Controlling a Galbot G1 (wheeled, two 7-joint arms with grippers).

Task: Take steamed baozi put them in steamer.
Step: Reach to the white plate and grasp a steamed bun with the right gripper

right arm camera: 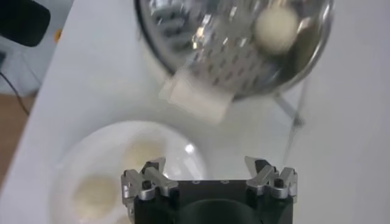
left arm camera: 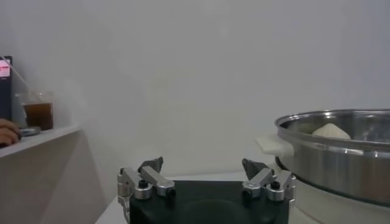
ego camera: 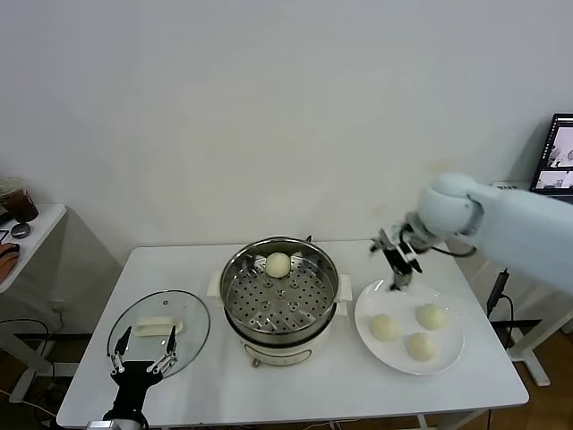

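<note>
Head view: 1 baozi (ego camera: 278,264) is seated in the steamer (ego camera: 235,285), 3 baozi (ego camera: 385,327) remain beneath the empty, spread right pincer (ego camera: 401,265).

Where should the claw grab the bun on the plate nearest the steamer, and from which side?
Grip that baozi across its round middle, coming straight down from above. It sits apart from the other two on the flat plate, so open fingers should fit either side. The open right claw hangs nearest.
</note>
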